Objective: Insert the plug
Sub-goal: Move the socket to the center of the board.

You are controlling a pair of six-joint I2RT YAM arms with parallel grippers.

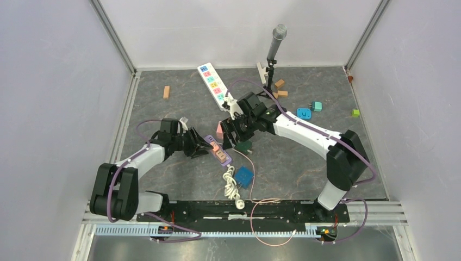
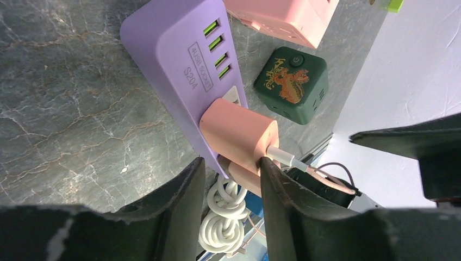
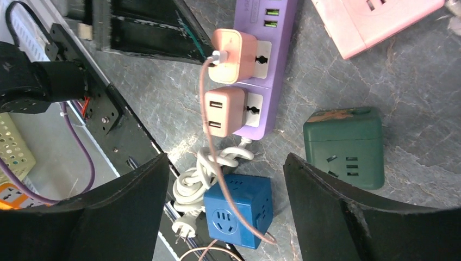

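Observation:
A purple power strip [image 1: 218,150] lies mid-table and also shows in both wrist views [image 2: 174,60] [image 3: 272,70]. Two pink adapters are plugged into it. The upper one [image 3: 234,49] [image 2: 239,136] carries a thin pink cable; the lower one [image 3: 224,111] has two empty USB ports. My left gripper [image 1: 202,145] [image 2: 231,163] sits at the strip's left side, jaws narrowly apart. One finger [image 2: 277,190] touches the cabled adapter, and nothing is clamped. My right gripper [image 1: 237,136] [image 3: 225,163] hangs wide open and empty above the strip's cord end.
A green cube socket [image 1: 244,145] [image 3: 343,147] and a pink strip [image 1: 220,129] lie right of the purple strip. A blue cube socket [image 1: 244,176] [image 3: 239,209] and coiled white cord [image 3: 195,179] lie nearer me. A white strip [image 1: 213,84], microphone stand [image 1: 276,41] and wooden blocks [image 1: 166,92] stand behind.

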